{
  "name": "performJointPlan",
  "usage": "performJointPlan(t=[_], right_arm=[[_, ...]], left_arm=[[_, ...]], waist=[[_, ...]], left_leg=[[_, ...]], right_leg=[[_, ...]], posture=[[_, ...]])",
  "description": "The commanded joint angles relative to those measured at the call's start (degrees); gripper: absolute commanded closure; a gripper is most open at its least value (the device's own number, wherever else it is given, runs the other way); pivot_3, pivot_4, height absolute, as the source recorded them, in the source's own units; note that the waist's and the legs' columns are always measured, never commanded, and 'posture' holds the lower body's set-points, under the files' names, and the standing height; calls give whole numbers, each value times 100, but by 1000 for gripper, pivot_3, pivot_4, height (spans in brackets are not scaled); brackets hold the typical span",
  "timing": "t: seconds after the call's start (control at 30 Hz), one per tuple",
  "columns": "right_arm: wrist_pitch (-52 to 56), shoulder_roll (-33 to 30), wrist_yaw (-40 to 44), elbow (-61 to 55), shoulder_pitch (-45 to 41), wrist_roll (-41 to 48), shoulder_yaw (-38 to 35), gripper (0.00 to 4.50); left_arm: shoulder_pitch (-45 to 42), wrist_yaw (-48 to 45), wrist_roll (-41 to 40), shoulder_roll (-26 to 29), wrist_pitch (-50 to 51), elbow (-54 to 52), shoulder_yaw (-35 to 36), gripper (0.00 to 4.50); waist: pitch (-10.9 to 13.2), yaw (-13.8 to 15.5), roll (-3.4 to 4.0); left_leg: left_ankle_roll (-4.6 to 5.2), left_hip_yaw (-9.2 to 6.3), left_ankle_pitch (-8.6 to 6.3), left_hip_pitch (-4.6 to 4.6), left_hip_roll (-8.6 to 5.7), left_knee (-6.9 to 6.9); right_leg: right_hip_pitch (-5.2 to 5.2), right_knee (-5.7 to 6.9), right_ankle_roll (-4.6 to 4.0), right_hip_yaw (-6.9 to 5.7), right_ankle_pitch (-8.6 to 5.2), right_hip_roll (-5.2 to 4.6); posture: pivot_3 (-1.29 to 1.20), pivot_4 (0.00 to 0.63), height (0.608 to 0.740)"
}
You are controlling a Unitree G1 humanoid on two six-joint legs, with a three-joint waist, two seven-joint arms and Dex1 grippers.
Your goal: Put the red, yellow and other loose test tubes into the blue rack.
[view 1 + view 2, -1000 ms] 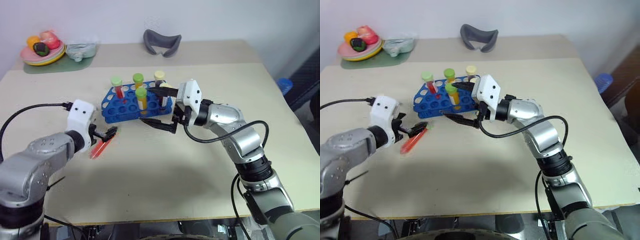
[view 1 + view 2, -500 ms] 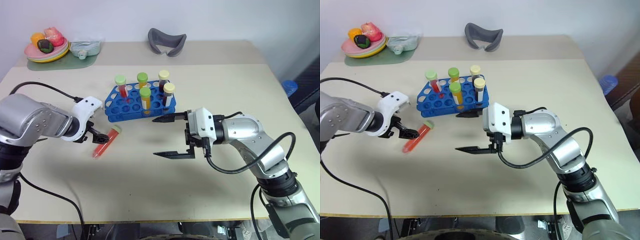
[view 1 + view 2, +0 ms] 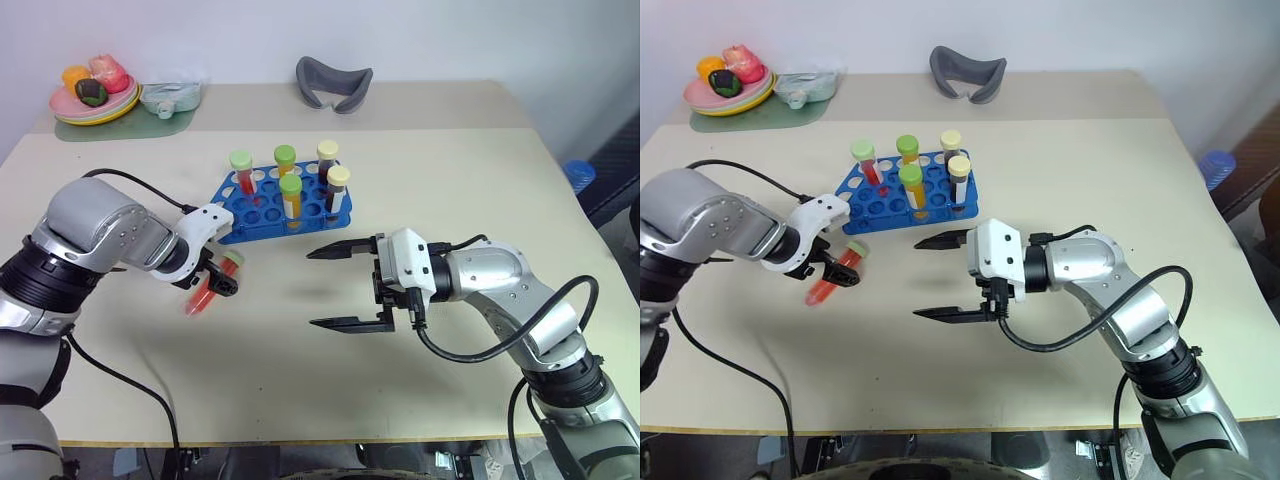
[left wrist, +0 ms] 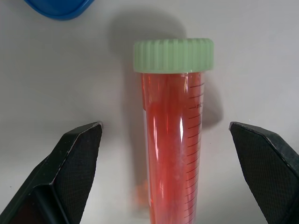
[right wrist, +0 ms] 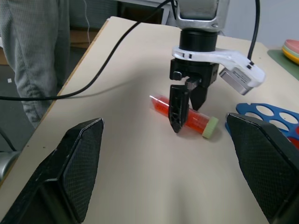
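Note:
A red test tube point(image 4: 173, 140) with a pale green cap lies on the table just in front of the blue rack point(image 3: 262, 206). My left gripper point(image 3: 215, 284) points steeply down over it, open, with one finger on each side of the tube and not gripping it. The rack holds several upright tubes point(image 3: 291, 195) with green and yellow caps. My right gripper point(image 3: 312, 288) hovers open and empty over the middle of the table, pointing left toward the tube. The right wrist view shows the left gripper point(image 5: 187, 109) standing over the red test tube point(image 5: 184, 116).
A plate of toy fruit point(image 3: 90, 95) and a clear container point(image 3: 165, 97) sit on a green mat at the back left. A grey curved object point(image 3: 333, 82) lies at the back centre. A person's legs point(image 5: 37, 56) stand beside the table.
My left gripper has tipped downward and come over the red tube, straddling it. My right gripper drew back from the rack toward me and lower, staying open.

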Motion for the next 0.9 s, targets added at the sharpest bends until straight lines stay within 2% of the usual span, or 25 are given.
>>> performJointPlan(t=[0.03,0.1,0.2,0.3,0.57,0.67,0.7,0.73,0.9], right_arm=[[-50,47,-17,-244,-26,42,-9,226],[-57,54,-10,-242,-29,45,1,226],[-63,60,3,-242,-28,53,10,170],[-67,62,12,-248,-24,54,19,170],[-70,76,26,-280,-24,67,54,170],[-72,66,31,-283,-28,79,60,170],[-72,63,35,-285,-28,82,62,170],[-71,61,38,-286,-29,83,63,170],[-46,32,61,-322,-13,113,46,170]], left_arm=[[-115,52,68,37,44,109,-153,0],[-113,83,74,61,44,97,-223,0],[-87,132,0,76,44,147,-233,808],[-72,221,-48,70,44,174,-208,2214],[28,379,-223,118,44,143,-140,2214],[69,500,-278,139,44,147,-83,3111],[85,552,-284,153,44,144,-65,3552],[97,592,-294,163,44,141,-52,3724],[173,747,-502,376,44,174,136,3726]], waist=[[0,9,0],[0,10,0],[0,10,0],[0,14,0],[0,20,0],[0,20,0],[0,22,0],[0,22,0],[0,-6,0]], left_leg=[[0,0,0,0,0,0],[0,0,0,2,0,0],[0,0,0,3,0,0],[0,1,0,2,0,0],[0,1,0,3,0,0],[0,1,0,3,0,1],[0,1,0,3,0,0],[0,1,0,3,0,0],[0,1,0,3,0,0]], right_leg=[[0,0,0,0,0,0],[0,2,0,0,0,0],[0,3,0,0,0,0],[0,2,0,1,0,0],[0,3,0,1,0,0],[0,3,0,1,0,0],[0,3,0,1,0,0],[0,3,0,1,0,0],[-1,3,0,1,0,0]], posture=[[0,150,740],[0,150,740],[0,150,740],[0,150,740],[0,150,740],[0,150,740],[0,150,740],[0,150,740],[0,150,740]])
